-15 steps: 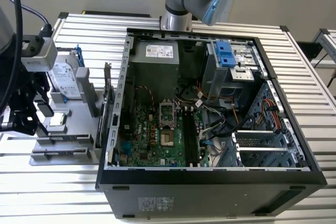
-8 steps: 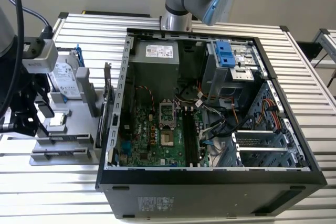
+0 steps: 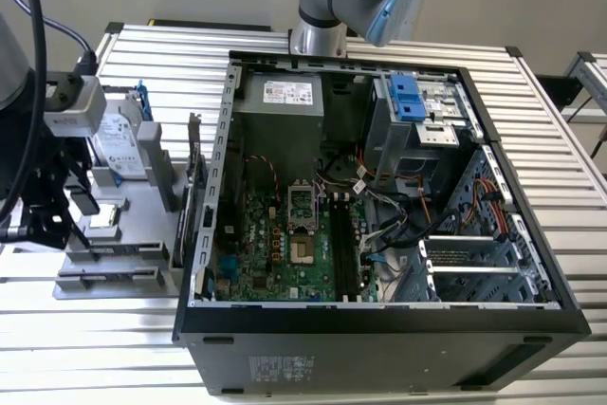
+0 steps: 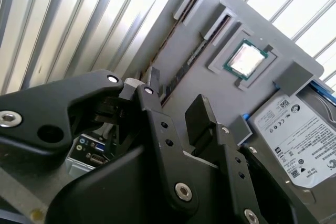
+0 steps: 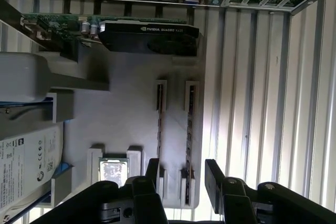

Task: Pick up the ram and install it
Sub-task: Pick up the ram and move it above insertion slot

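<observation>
The ram (image 5: 188, 129) is a thin dark stick standing on edge in a slotted holder of the grey fixture (image 5: 121, 119). It shows as a dark strip (image 4: 191, 59) in the second wrist view. My gripper (image 5: 182, 174) is open just above the fixture, with one black finger (image 5: 153, 170) on each side of the ram's near end and neither touching it. In the exterior view the gripper (image 3: 74, 225) hangs over the fixture (image 3: 104, 267) at the exterior view's left, beside the open computer case (image 3: 379, 187).
A silver hard drive (image 4: 294, 140) and a square processor chip (image 4: 244, 59) sit on the same fixture. A black graphics card (image 5: 147, 35) stands at the fixture's edge toward the case. Inside the case lies the green motherboard (image 3: 285, 244). The table (image 3: 569, 158) is ribbed aluminium.
</observation>
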